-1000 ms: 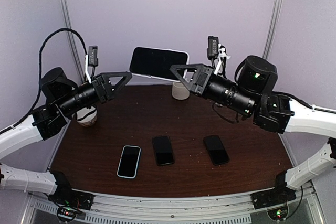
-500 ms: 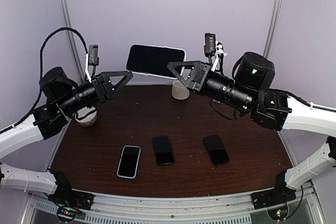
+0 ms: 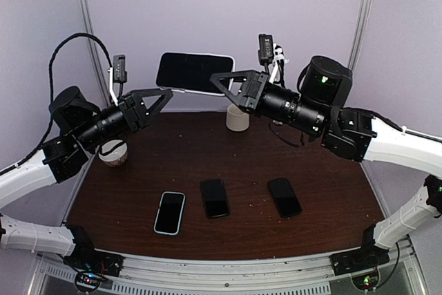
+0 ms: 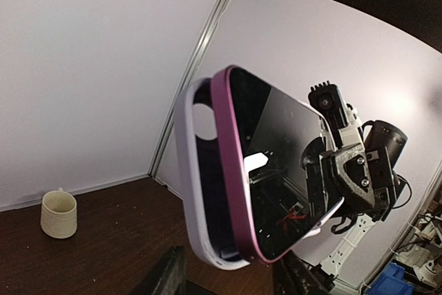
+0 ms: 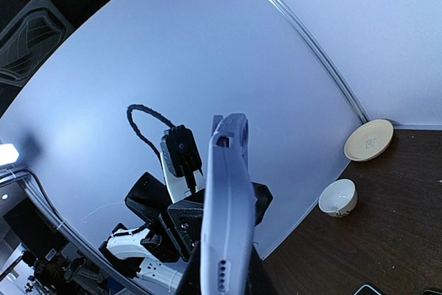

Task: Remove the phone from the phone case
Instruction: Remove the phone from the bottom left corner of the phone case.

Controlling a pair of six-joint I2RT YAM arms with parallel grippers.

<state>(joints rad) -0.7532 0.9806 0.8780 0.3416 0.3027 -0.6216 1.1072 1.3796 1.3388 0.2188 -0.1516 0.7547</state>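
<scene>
Left gripper [image 3: 168, 92] stands about half open, its jaws near one end of the phone case [image 4: 188, 170], held high above the far edge of the table [image 3: 138, 198]. From the left wrist view, the case at its free end stands away from the phone [image 4: 276, 170], which has a purple rim. Right gripper [image 3: 215, 78] pinches the other side of the case, jaws almost together.

Top view high, looking down and forward, wrist views close, opposed, sharing the phone [image 4: 276, 157]
</scene>
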